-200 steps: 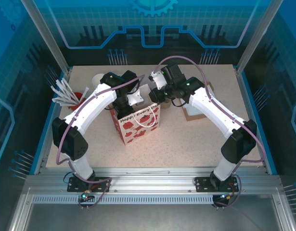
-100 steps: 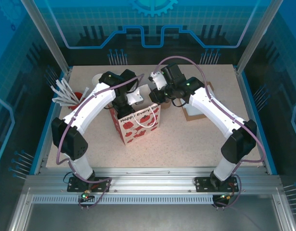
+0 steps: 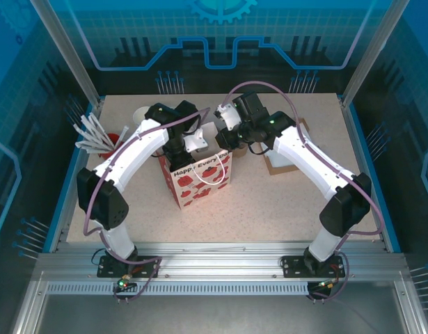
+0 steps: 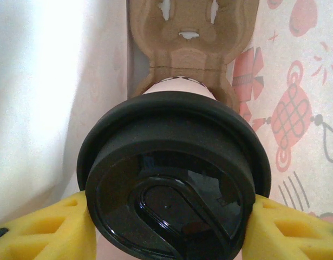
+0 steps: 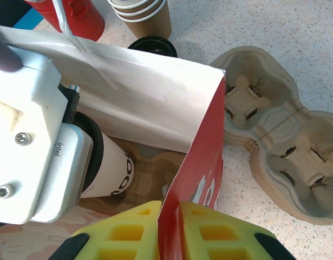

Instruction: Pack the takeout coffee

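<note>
**Coffee** [image 4: 174, 189]: pale cup, black lid, upright. It is inside the bag [image 3: 203, 177], hanging over the carrier [image 4: 188, 32] that lies on the bag's floor. Whether the cup's base touches the carrier cannot be told.

**Left jaws:** about half open, with yellow pads [image 4: 41, 233] pressed to either side of the lid just above its rim. This is probably so the cup hangs level.

**Right jaws:** nearly closed, with pads [image 5: 123, 230] pinching the top edge of the bag's red side panel. This likely keeps the mouth spread and the bag steady while the other arm reaches in.

**Spare carrier** [image 5: 274, 141]: on the counter [image 3: 283, 209] just beside the bag, sockets empty.

**Cups** [image 5: 142, 13]: lidless stack behind the bag, with a loose lid [image 5: 152, 46] near it on the counter.

**Stage (judged):** the coffee is in the bag but not released. Next it must be seated in a carrier socket.

**Hazard:** letting go off-centre could tip the cup against the bag wall.
</note>
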